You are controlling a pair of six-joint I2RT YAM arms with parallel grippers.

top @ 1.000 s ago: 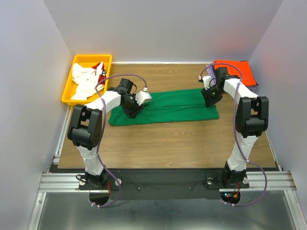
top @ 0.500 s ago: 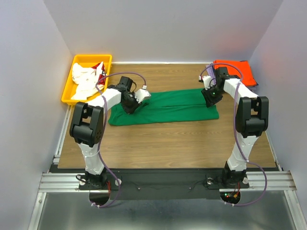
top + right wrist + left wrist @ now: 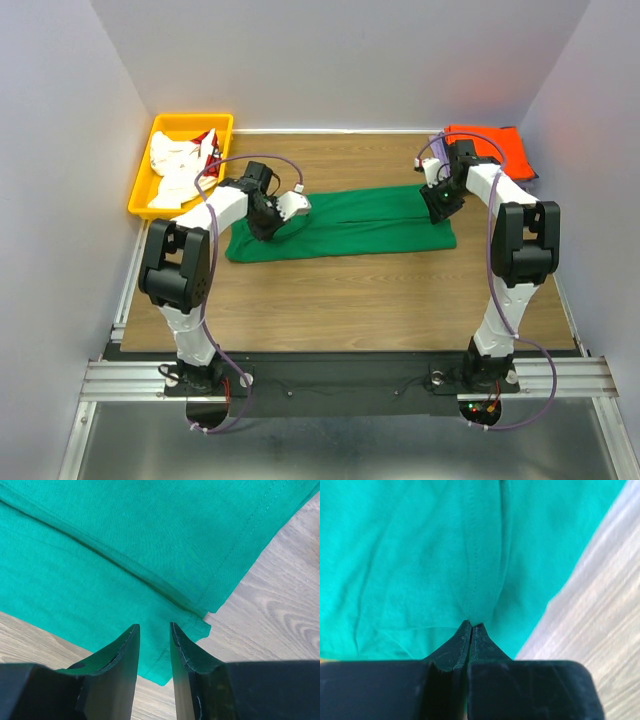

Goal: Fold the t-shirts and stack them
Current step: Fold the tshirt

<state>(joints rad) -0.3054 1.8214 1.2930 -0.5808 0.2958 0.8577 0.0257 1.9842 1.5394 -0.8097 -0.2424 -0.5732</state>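
Observation:
A bright green t-shirt [image 3: 350,225] lies folded into a long band across the middle of the table. My left gripper [image 3: 264,224] is down on its left end, shut, with a pucker of the green cloth [image 3: 420,555] pinched at the fingertips [image 3: 471,625]. My right gripper [image 3: 437,207] hovers over the band's right end, its jaws a little apart over the hem corner [image 3: 200,622], holding nothing [image 3: 154,629]. An orange t-shirt [image 3: 495,145] lies folded at the back right corner. White t-shirts with red [image 3: 178,165] are heaped in the bin.
The yellow plastic bin [image 3: 140,195] stands at the back left, close behind my left arm. Bare wooden table [image 3: 380,290] runs in front of the green band. Pale walls close in both sides and the back.
My left gripper has closed on the green cloth and shifted slightly left and back. The right gripper has stayed in place.

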